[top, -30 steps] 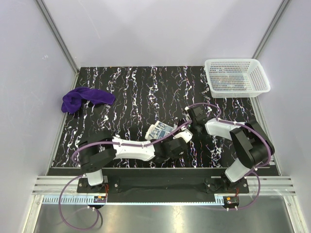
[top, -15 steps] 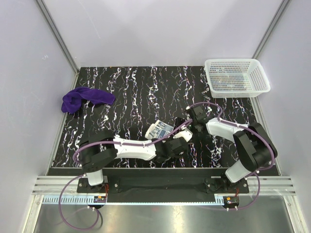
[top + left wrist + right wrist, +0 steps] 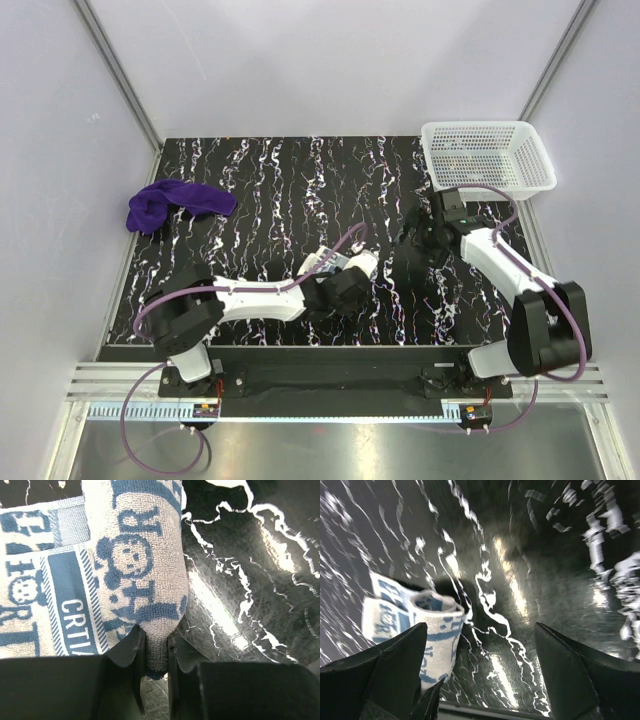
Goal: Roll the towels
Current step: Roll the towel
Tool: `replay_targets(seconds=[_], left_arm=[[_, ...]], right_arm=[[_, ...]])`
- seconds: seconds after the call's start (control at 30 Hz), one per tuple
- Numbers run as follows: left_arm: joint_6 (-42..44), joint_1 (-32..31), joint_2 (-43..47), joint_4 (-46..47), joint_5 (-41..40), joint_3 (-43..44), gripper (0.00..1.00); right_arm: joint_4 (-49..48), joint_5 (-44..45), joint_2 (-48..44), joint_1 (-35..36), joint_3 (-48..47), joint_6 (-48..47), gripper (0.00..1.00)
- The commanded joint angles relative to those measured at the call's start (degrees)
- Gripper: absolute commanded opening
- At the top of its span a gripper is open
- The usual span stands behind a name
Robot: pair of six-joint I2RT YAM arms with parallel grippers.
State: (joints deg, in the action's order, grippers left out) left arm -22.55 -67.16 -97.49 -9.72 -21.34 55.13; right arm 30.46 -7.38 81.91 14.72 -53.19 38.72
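- Right gripper [image 3: 480,625], earlier at the patterned towel [image 3: 135,565], now stands apart nearer the basket [image 3: 488,127], jaws wide.
- Left gripper [image 3: 156,645], earlier wider, now pinches the roll's end.

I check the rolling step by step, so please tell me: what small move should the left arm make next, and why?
Probably push the roll a little further over the flat part. The left gripper pinches the end of the printed towel at its rolled part, a flat stretch lies unrolled beside it, and the right gripper stands open and clear of it.
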Motion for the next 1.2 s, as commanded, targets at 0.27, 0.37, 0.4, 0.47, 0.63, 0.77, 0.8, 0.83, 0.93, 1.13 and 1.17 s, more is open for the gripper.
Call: replay_targets(seconds=[0.27, 0.37, 0.4, 0.47, 0.63, 0.77, 0.8, 0.83, 0.93, 1.13, 1.17], left_arm=[[-15.58, 13.45, 8.19, 15.34, 20.99, -13.56, 0.00], [-19.10, 17.56, 8.11, 19.09, 27.30, -16.27, 0.00], [-19.81, 18.54, 7.85, 20.77, 28.97, -17.07, 0.00], [-22.35, 21.18, 6.79, 25.33, 34.07, -19.18, 0.00], [-28.24, 24.70, 4.07, 35.19, 41.10, -23.48, 0.00], [-36.83, 26.98, 1.26, 48.33, 45.33, -27.44, 0.00], [-38.70, 27.51, 0.38, 51.43, 46.38, -28.32, 0.00], [-40.45, 28.04, -0.50, 54.60, 48.05, -29.28, 0.00], [-44.51, 29.36, -4.18, 62.79, 49.46, -32.19, 0.00], [-47.32, 29.89, -5.95, 70.35, 50.00, -34.92, 0.00], [-47.94, 29.98, -6.04, 71.67, 49.91, -35.70, 0.00]], right_arm=[[-3.03, -2.19, -12.12, -1.45, 5.89, 0.39, 0.94], [-6.54, -6.49, -13.52, -1.54, 10.10, 0.83, 0.93], [-8.99, -7.81, -13.96, -1.54, 11.17, 0.83, 0.93], [-11.72, -11.86, -15.54, -1.36, 14.51, 1.18, 0.92], [-19.81, -16.62, -17.66, -0.49, 20.57, 3.02, 0.92], [-26.49, -16.62, -16.61, 2.32, 23.74, 5.83, 0.92], [-29.46, -16.44, -15.91, 3.46, 24.09, 6.36, 0.92], [-29.93, -15.14, -15.21, 4.60, 24.36, 7.41, 0.92], [-36.07, -12.59, -10.82, 9.35, 23.75, 8.82, 0.92], [-42.84, -10.82, -1.76, 12.35, 21.81, 9.88, 0.91], [-43.37, -10.64, -0.01, 12.35, 21.12, 9.97, 0.91]])
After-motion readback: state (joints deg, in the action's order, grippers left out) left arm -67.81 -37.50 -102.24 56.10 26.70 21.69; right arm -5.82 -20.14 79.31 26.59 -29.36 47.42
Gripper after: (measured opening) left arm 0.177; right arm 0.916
